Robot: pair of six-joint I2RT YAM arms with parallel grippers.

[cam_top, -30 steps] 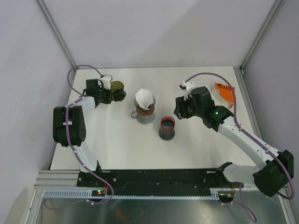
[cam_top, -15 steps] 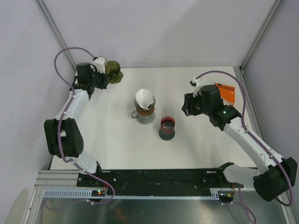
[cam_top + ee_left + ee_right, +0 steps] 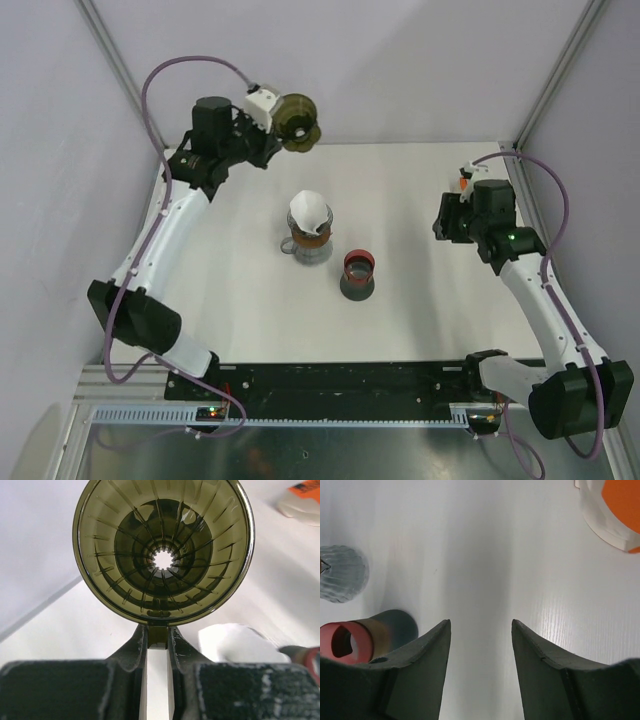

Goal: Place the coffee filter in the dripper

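Left gripper (image 3: 156,641), clamped on the dripper (image 3: 162,550), has raised it rearward; right gripper (image 3: 480,635) withdrew, fingers apart and empty; coffee filter (image 3: 309,211) remains unplaced.

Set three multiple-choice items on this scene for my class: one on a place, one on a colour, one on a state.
1. Where is the filter?
A. inside the dripper
B. on top of the glass vessel at mid-table
C. between the right arm's fingers

2. What colour is the rim of the cup beside that vessel?
A. red
B. blue
C. yellow

3. How is the right tool?
A. shut on the filter
B. shut on the cup
C. open, holding nothing

Answers:
1 B: the white cone sits atop the vessel, while the dripper held in the left tool is bare inside.
2 A: both the top and right wrist views show a red rim.
3 C: the right wrist view shows bare table between its spread fingers.
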